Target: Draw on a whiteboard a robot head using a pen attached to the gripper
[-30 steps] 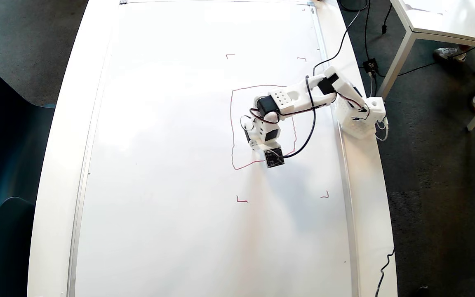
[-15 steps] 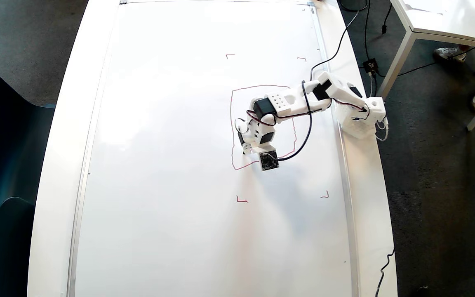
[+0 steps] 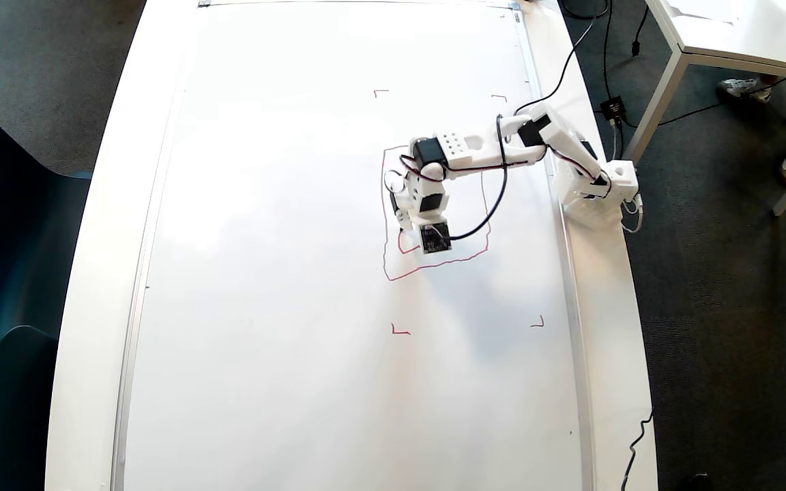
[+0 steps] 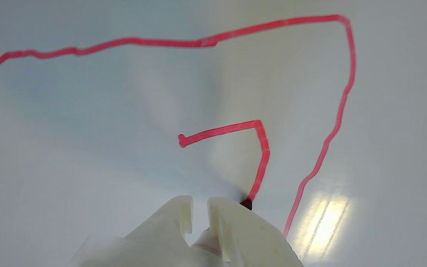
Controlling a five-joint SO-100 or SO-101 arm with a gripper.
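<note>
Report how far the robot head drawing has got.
Done: the wobbly outline of the robot head is closed on the whiteboard. In hand: the pen, at the hand, touches the board at the end of a small two-sided corner inside the outline. Left: closing that square and any further features; none show yet.

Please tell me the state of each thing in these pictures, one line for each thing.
whiteboard: flat on the table, mostly blank.
robot head: unfinished; outline drawn, one inner square has two sides.
pen: tip on the board at the line's end.
gripper: over the board, holding the pen; jaws nearly together.
</note>
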